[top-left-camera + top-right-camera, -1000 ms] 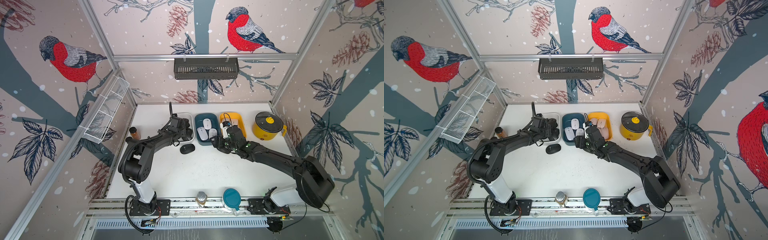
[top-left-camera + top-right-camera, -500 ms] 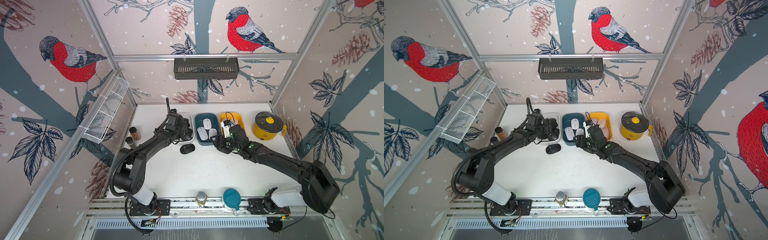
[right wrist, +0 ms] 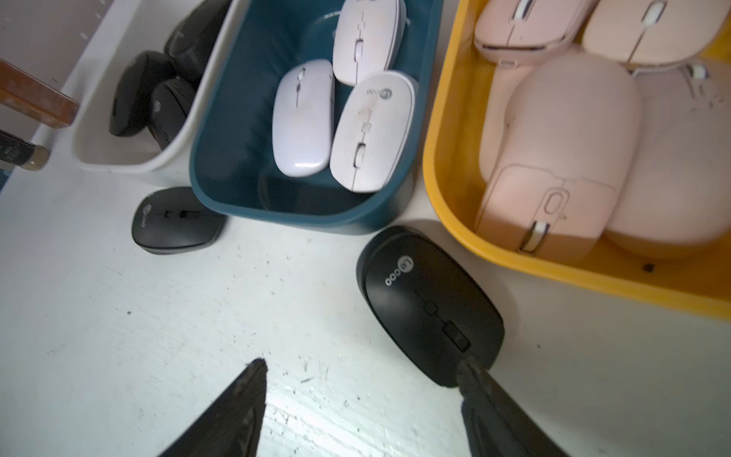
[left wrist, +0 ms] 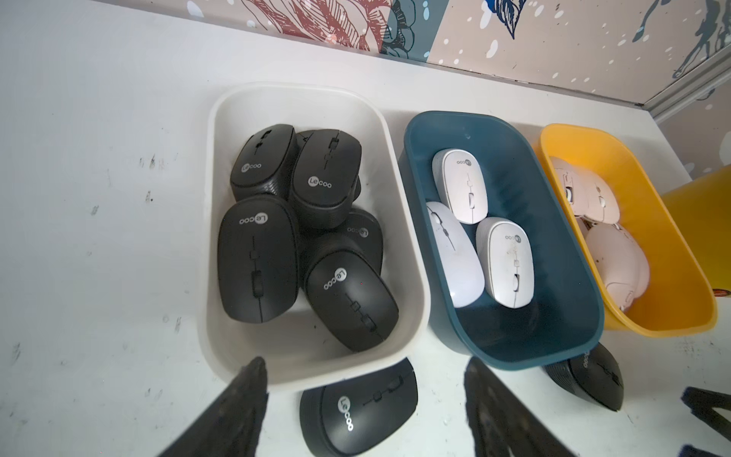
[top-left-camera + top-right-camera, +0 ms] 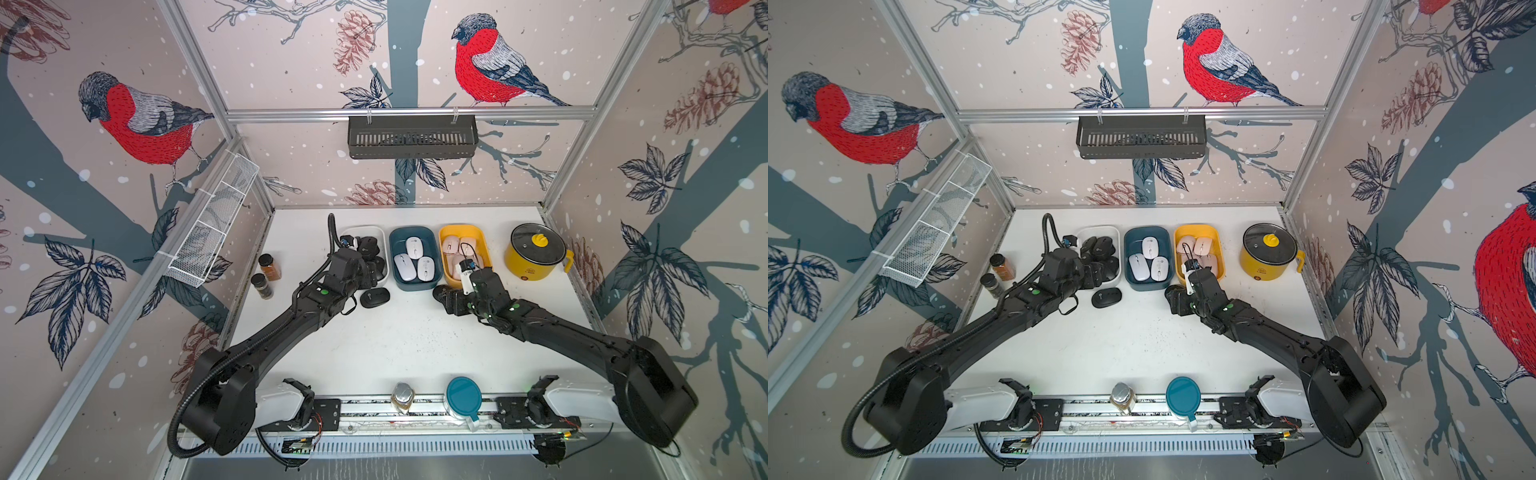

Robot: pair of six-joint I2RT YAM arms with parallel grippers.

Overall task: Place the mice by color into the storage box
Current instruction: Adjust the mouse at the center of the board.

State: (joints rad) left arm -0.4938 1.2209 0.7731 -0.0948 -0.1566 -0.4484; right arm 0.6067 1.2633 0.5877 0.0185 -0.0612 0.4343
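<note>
Left gripper (image 4: 364, 362) spread, empty; first black mouse (image 5: 375, 297) between its fingers, frame centre in a top view. Right gripper (image 3: 362, 362) spread, one finger touching second black mouse (image 3: 431, 304). Behind: white box (image 4: 308, 91), teal box (image 4: 534, 190), yellow box (image 4: 652, 221), one colour each.

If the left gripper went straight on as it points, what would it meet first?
Most likely the black mice just ahead of the left gripper, inside the white box; depth is unclear.

Bright even light, soft shadows, wide-angle distortion, wrist-view blur
</note>
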